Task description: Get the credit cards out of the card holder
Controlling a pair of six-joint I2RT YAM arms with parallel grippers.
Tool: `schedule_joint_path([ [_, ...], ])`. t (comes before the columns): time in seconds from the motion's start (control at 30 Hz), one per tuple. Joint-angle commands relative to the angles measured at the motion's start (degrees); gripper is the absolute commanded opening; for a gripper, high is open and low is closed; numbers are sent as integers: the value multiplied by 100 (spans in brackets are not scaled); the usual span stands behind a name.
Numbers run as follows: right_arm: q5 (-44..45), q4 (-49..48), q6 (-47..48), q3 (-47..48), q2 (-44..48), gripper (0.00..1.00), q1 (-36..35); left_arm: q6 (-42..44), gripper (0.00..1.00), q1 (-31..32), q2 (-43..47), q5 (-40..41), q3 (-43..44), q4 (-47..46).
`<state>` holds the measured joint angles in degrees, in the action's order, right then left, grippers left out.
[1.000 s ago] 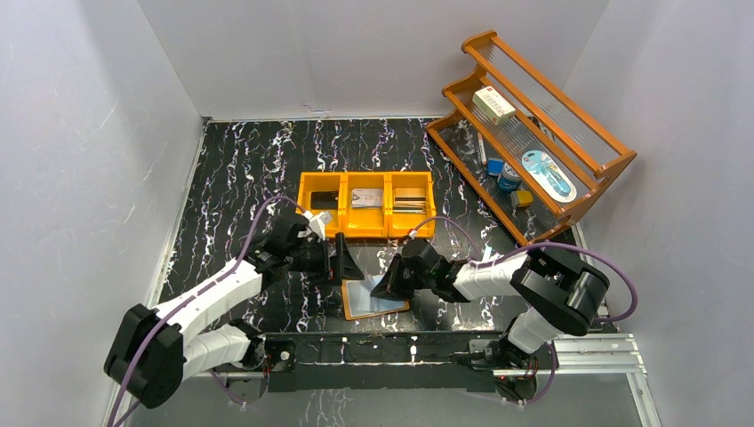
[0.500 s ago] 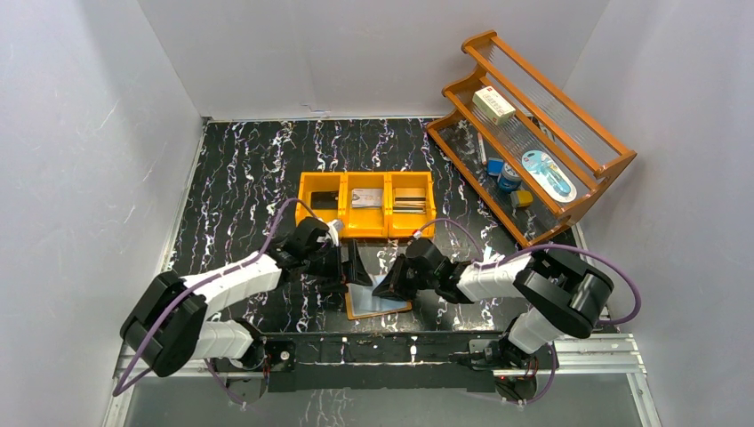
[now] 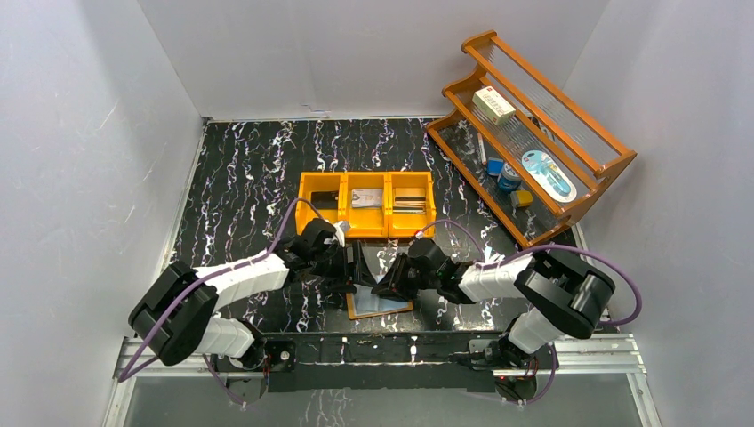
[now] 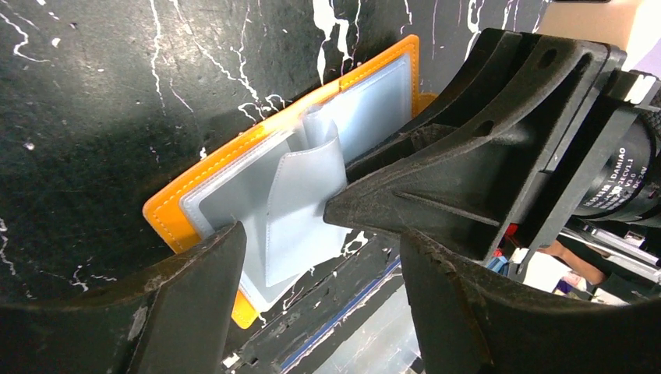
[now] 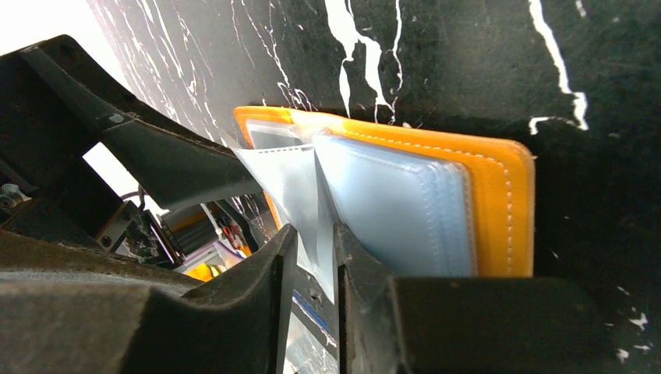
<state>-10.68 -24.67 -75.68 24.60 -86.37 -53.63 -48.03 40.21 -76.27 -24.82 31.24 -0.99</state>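
Right wrist view shows the right gripper (image 5: 316,241) with its jaws a narrow way apart around one clear sleeve (image 5: 284,175) raised out of the stack. The gap looks wider than the film, so I judge the sleeve loosely bracketed, not pinched. Left wrist view has the left gripper (image 4: 319,257) spread wide and grasping nothing. Its fingers straddle the same curled sleeve, and one finger of the right gripper reaches in between them. Under both lies the card holder (image 5: 499,202), open and flat on the dark marbled surface (image 3: 249,160), just in front of the arm bases and near the orange bin (image 3: 366,182). Credit cards (image 3: 409,201) lie in the bin's compartments. Whether one remains in the holder I cannot tell; a grey strip in the rearmost pocket by the spine may be a card edge. The holder looks light and will likely slide or lift if tugged, so one gripper should press down on its orange leaf. The sleeves are soft, floppy and slick and give little to pull against. A card is stiff, thin and smooth, best taken by the short edge showing at the pocket mouth and drawn straight along the pocket.
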Motion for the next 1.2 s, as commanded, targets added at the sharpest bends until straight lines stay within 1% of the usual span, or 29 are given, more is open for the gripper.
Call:
schedule_joint_path([
  [0.0, 79, 244, 139, -3, 132, 34, 40, -180, 70, 117, -62, 125, -146, -78],
  [0.1, 117, 418, 194, 73, 186, 33, 34, -197, 70, 131, -72, 214, -225, -77],
  [0.2, 137, 474, 229, 81, 254, 23, 37, -196, 68, 130, -72, 216, -237, -83],
  [0.27, 129, 443, 194, 59, 296, 15, 33, -183, 67, 136, -56, 214, -224, -77],
  [0.3, 127, 388, 149, 24, 322, 13, 36, -174, 67, 134, -47, 214, -214, -76],
  [0.53, -74, -337, -199, -333, 225, 13, 112, -19, 67, 151, -106, 87, -3, -86],
  [0.63, -155, -613, -353, -412, 78, 14, 145, 238, 69, 153, -141, 260, 174, -73],
  [0.73, -152, -588, -355, -625, 60, 15, 151, 686, 71, 154, -186, 647, 476, 111],
  [0.9, -93, -403, -302, -615, 105, 16, 183, 1154, 73, 150, -671, 566, 905, 105],
  [1.03, -101, -390, -298, -614, 94, 17, 194, 1194, 67, 152, -837, 223, 916, 9],
  [1.17, -93, -356, -296, -610, 103, 18, 204, 1139, 55, 152, -672, -135, 789, -103],
])
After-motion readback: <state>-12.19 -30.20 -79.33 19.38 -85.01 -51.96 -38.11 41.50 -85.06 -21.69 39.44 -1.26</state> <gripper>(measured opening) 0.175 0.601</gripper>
